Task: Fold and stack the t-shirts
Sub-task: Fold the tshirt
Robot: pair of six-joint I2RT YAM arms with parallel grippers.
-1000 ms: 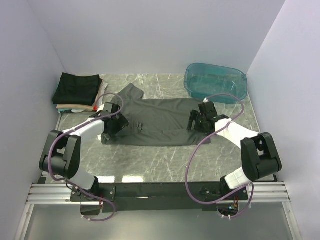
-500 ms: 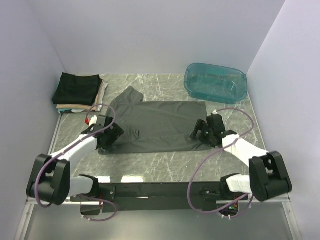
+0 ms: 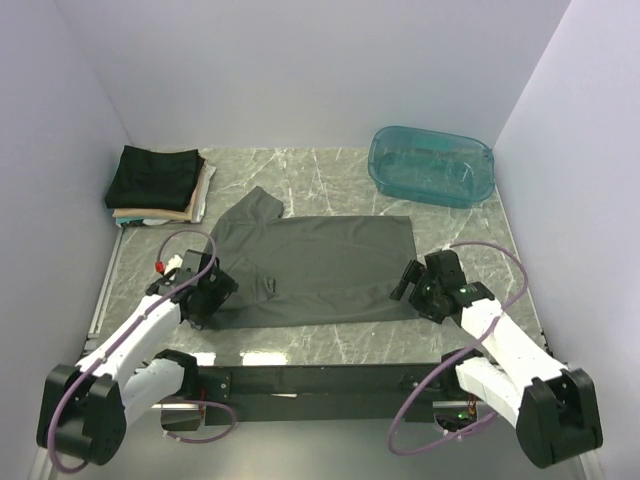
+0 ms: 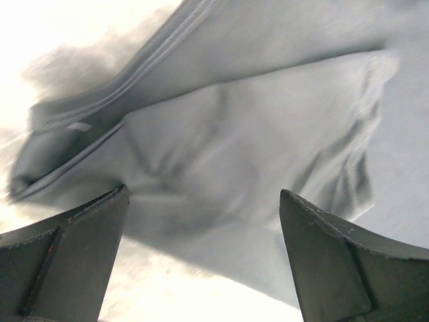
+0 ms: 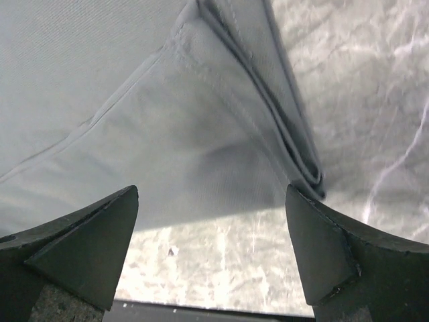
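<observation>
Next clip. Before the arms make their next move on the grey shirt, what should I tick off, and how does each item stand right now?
1. Left hand open: ok.
2. Right hand open: ok.
3. Grey t-shirt lying flat: not ok, wrinkled at its near left corner.
4. Fingers touching the cloth: cannot tell.
5. Folded stack apart from the spread shirt: ok.
6. Teal tub off the shirt: ok.
</observation>
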